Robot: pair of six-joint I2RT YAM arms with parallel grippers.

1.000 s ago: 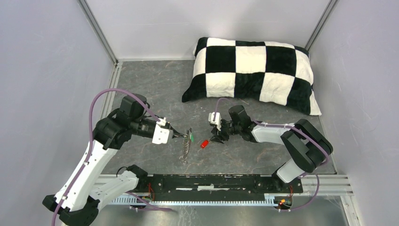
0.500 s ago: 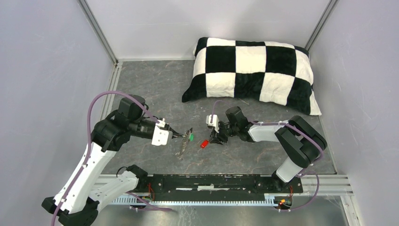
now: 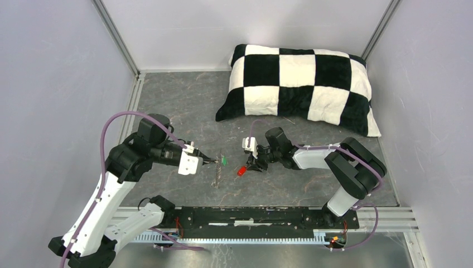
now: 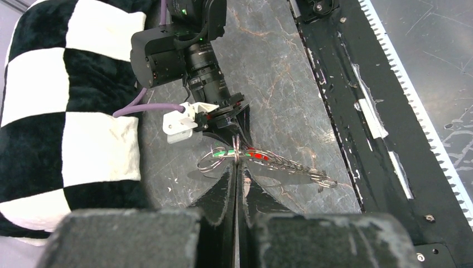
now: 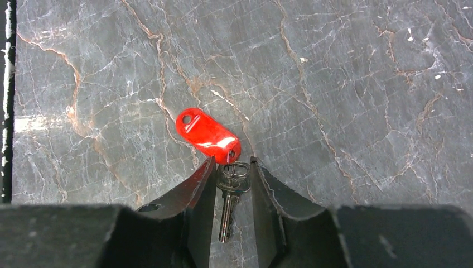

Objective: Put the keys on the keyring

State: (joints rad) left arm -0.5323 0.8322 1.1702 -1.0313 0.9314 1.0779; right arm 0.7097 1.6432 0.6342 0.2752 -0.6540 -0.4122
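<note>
My left gripper point(image 3: 208, 161) is shut on the keyring point(image 4: 213, 162), a thin grey wire loop pinched at its fingertips point(image 4: 236, 153). The green-headed key point(image 3: 223, 161) hangs on that loop, also seen in the left wrist view point(image 4: 224, 152), and a metal chain point(image 4: 293, 167) hangs from it above the floor. The red-headed key point(image 3: 241, 171) lies on the grey floor. In the right wrist view its red tag point(image 5: 207, 135) points away and its metal key point(image 5: 230, 192) sits between the fingers. My right gripper point(image 5: 232, 167) is closed to the key head's width, touching both sides.
A black-and-white checked pillow point(image 3: 301, 86) lies at the back right. A black rail point(image 3: 251, 215) runs along the near edge. Grey walls enclose both sides and the back.
My left gripper has stayed in about the same place with the keyring and green key. The right arm's forearm swung left; the red key stayed in place.
</note>
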